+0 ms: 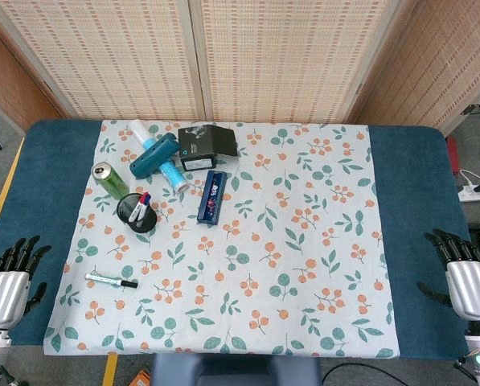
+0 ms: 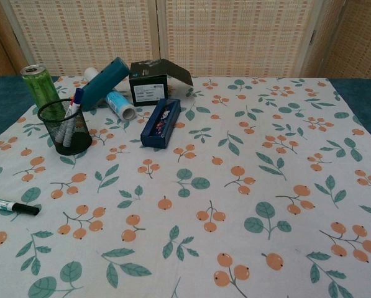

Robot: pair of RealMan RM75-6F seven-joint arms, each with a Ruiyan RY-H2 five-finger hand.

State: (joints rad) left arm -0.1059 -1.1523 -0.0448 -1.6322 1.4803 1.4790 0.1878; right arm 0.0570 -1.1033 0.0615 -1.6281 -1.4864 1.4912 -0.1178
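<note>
Two hands: both mine, low at the table's edges, neither holding anything.
Table (image 1: 408, 209): blue top, carrying everything else.
Cloth (image 1: 304, 241): white with leaves and orange berries, spread over the middle of the table.
Right hand (image 1: 465, 277): at 4 o'clock, off the cloth above the blue, fingers apart and pointing up the table, nothing in them.
Left hand (image 1: 10, 281): at 8 o'clock, off the cloth, fingers spread, holding nothing; the marker is the thing nearest it.
Black box (image 1: 206, 146): at 11 o'clock near the far edge of the cloth, its lid flap raised.
Teal case (image 1: 153, 155): just at 9 o'clock of the box, lying tilted across the white tube.
White tube (image 1: 161, 159): on its side under the teal case, blue-patterned end toward me.
Green can (image 1: 109, 179): upright, at 10 o'clock on the cloth, near the mesh cup.
Mesh cup (image 1: 136, 212): black, upright, just at 5 o'clock of the can, with pens standing in it.
Blue pen box (image 1: 211, 197): long and flat, at 6 o'clock of the black box.
Marker (image 1: 111, 281): green-and-white with black cap, lying flat at 8 o'clock on the cloth, apart from my left hand.
</note>
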